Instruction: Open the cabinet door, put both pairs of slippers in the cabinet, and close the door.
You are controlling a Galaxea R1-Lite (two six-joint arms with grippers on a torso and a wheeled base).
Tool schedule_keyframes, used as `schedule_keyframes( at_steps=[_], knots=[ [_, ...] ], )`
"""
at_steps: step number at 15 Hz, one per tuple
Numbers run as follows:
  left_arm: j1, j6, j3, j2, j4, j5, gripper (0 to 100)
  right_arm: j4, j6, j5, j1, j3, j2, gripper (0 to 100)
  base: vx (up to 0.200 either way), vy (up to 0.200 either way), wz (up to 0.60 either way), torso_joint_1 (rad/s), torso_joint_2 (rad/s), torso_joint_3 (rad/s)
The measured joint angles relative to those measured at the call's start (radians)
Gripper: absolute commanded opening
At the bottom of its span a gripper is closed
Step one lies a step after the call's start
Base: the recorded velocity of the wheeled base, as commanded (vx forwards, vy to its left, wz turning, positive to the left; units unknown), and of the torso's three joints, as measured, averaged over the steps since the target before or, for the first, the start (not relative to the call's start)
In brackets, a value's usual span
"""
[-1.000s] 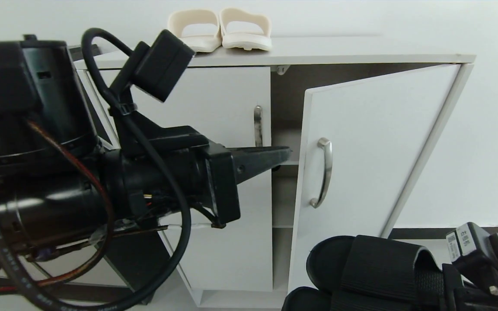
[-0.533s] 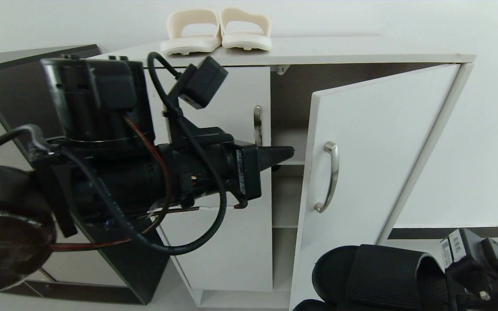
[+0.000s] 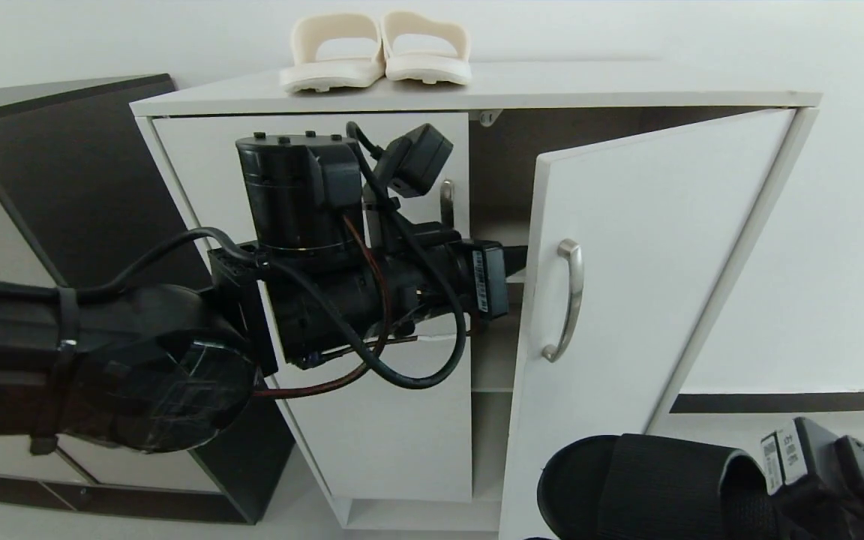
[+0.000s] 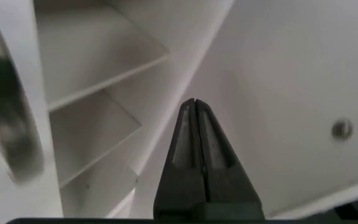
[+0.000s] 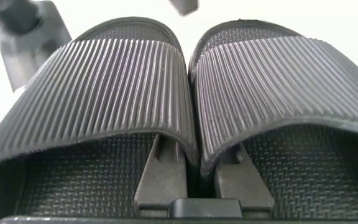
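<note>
Head view: blk slippers [image 3: 664, 480] lengthwise L-R

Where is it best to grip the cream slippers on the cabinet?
Probably pinch the adjoining inner sides of the cream slippers, one finger under each strap, coming from the front: they lie side by side, touching, strap openings facing forward.

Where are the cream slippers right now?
Head view: cream slippers sit side by side on the cabinet top, above the closed left door.
</note>
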Motion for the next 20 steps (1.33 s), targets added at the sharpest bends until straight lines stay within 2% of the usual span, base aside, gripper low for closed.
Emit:
schedule_keyframes(
  at_steps=[2, 5, 6, 7, 9, 11, 13, 15, 17, 20],
  knots=[
    [-0.04, 0.013, 0.02, 0.003, -0.006, 0.034, 0, 0.065, 0.0, -0.01, 0.048, 0.0, -0.011, 0, -0.2, -0.1, 0.0, 0.002, 0.0, 0.0],
    [-0.171, 0.037, 0.047, -0.016, -0.028, 0.064, 0, 0.077, 0.0, -0.012, 0.08, -0.009, -0.039, 0, -0.2, 0.0, 0.0, -0.001, 0.0, 0.001],
    [-0.189, 0.047, 0.05, -0.021, -0.033, 0.066, 0, 0.075, 0.0, -0.013, 0.083, -0.009, -0.044, 0, -0.2, 0.0, 0.0, -0.002, 0.0, 0.002],
    [-0.184, 0.047, 0.053, -0.025, -0.038, 0.067, 0, 0.075, -0.001, -0.013, 0.086, -0.01, -0.047, 0, -0.2, 0.0, 0.0, 0.002, 0.0, -0.002],
    [-0.131, 0.045, 0.066, -0.03, -0.056, 0.069, 0, 0.074, -0.012, -0.012, 0.087, -0.009, -0.051, 0, -0.1, 0.0, 0.0, 0.001, 0.0, 0.001],
    [-0.078, 0.043, 0.112, -0.048, -0.131, 0.092, 0, 0.07, -0.011, -0.013, 0.083, -0.006, -0.051, 0, 0.0, 0.0, 0.0, 0.0, 0.0, 0.0],
    [-0.045, 0.043, 0.189, -0.103, -0.174, 0.132, 0, 0.066, -0.005, -0.023, 0.058, -0.019, -0.045, 0, 0.0, 0.0, 0.0, 0.0, 0.0, 0.0],
    [-0.014, 0.042, 0.264, -0.197, -0.167, 0.188, 0, 0.06, 0.037, -0.099, 0.021, -0.051, -0.015, 0, 0.0, 0.0, 0.0, 0.0, 0.0, 0.0],
    [0.029, 0.047, 0.353, -0.339, -0.097, 0.271, 0, 0.011, 0.121, -0.201, 0.0, -0.092, 0.037, 0, 0.0, 0.0, 0.0, 0.0, 0.0, 0.0],
    [0.126, 0.076, 0.479, -0.605, 0.136, 0.437, 0, -0.081, 0.163, -0.354, -0.019, -0.14, 0.127, 0, 0.0, 0.0, 0.0, 0.0, 0.0, 0.0]
  ],
)
